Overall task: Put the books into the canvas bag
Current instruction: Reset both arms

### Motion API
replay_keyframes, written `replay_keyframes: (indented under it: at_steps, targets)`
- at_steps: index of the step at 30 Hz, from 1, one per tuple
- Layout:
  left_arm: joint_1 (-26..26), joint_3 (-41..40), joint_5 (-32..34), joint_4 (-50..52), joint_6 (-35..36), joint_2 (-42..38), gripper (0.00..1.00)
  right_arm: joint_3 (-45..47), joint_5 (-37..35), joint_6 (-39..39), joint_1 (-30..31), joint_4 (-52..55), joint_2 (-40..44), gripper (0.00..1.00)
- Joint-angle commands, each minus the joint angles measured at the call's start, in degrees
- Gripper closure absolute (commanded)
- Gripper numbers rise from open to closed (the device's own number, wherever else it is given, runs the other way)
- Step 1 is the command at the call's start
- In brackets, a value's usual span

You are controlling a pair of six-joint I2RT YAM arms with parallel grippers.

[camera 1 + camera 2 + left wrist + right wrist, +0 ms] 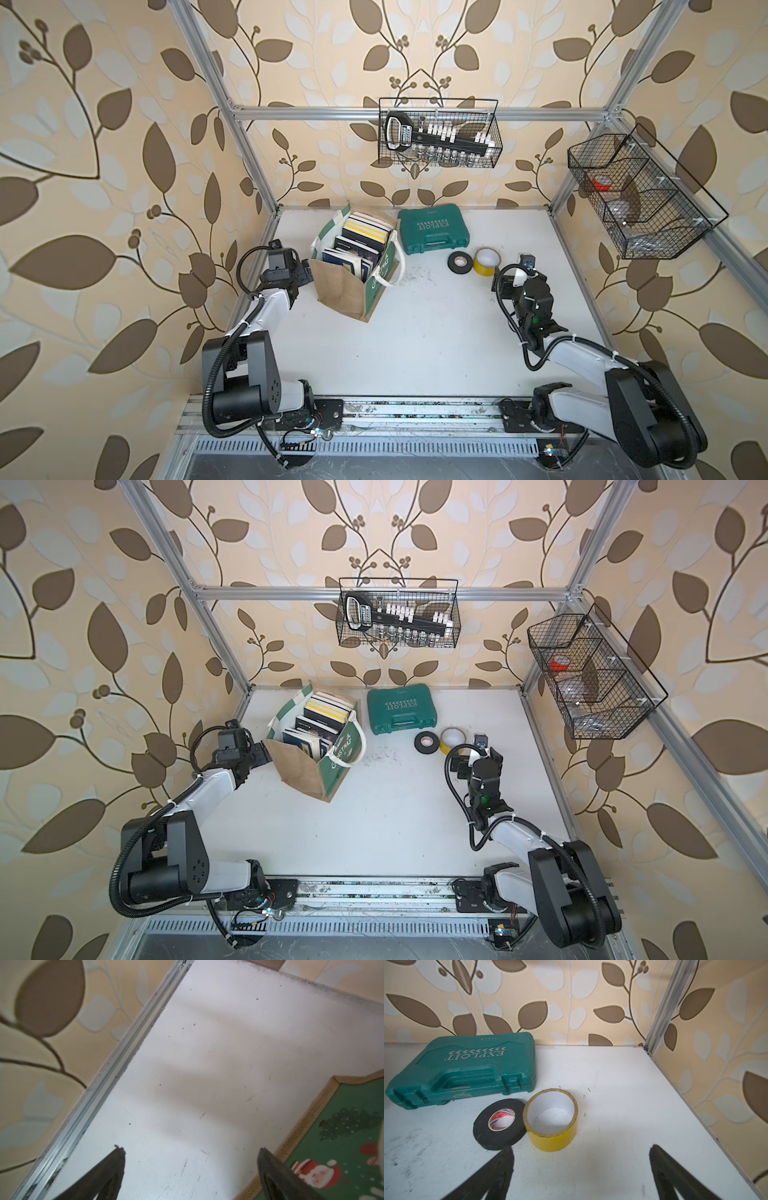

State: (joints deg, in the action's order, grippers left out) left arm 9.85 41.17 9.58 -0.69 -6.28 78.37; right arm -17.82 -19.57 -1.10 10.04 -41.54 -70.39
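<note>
The canvas bag (338,291) (301,771) stands upright at the back left of the white table, burlap with green printed sides and white rope handles. Several books (361,245) (320,725) stand packed inside it, navy, yellow-striped and pale covers showing; no book lies on the table. My left gripper (306,273) (262,754) (192,1150) hangs open and empty just left of the bag, whose green Santa panel (342,1136) shows beside one finger. My right gripper (502,286) (459,764) (581,1148) is open and empty over bare table at the right.
A green tool case (434,228) (467,1068) lies just to the right of the bag. A black tape roll (461,262) (500,1126) and a yellow tape roll (487,262) (552,1122) sit just beyond my right gripper. Wire baskets (440,133) (636,195) hang on the frame.
</note>
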Motion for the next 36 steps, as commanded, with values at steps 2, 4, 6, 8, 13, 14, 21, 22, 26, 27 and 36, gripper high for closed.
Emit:
replay_keyframes:
  at_steps: [2,4,6,8,13,14,21,22,26,27,36]
  targets:
    - [-4.9,-3.5,4.8,-10.9,4.3,3.4,0.01,0.4,1.7,2.7,0.2,-7.3,-1.9,0.01]
    - [-10.5,-5.0,9.7,-13.8,8.3,3.8,0.01,0.6,2.0,3.2,0.1,-7.8,-2.2,0.01]
    - [-13.8,-7.0,11.6,-18.1,9.3,3.8,0.01,0.8,1.8,3.6,0.1,-8.8,-2.8,0.01]
    - [-14.8,-6.9,11.9,-18.1,8.0,6.0,0.01,0.6,1.6,3.9,0.1,-9.2,-3.7,0.01]
    - [-15.1,-8.9,8.5,-21.1,2.9,5.5,0.01,2.9,-0.3,3.9,0.1,-15.4,-7.4,0.01]
    - [-15.3,-9.5,8.4,-22.0,2.8,5.1,0.01,3.5,-1.2,3.9,0.2,-17.6,-8.6,0.02]
    - [-15.4,-13.1,11.1,-30.4,3.4,5.6,0.01,5.2,-4.3,3.0,-0.3,-24.4,-12.2,0.02]
    - [-15.4,-13.5,11.5,-31.8,3.4,6.3,0.01,5.3,-4.2,2.8,-0.4,-24.4,-12.1,0.01]
    - [-15.5,-14.4,12.1,-33.6,3.4,6.7,0.01,4.9,-2.4,2.5,-1.3,-23.6,-12.3,0.01]
    - [-15.6,-14.6,12.2,-34.0,3.3,6.5,0.01,4.6,-0.5,1.9,-2.3,-22.8,-12.4,0.02]
    - [-15.6,-15.4,14.4,-34.7,2.3,6.1,0.01,4.8,13.3,-2.1,-10.0,-23.4,-15.1,0.02]
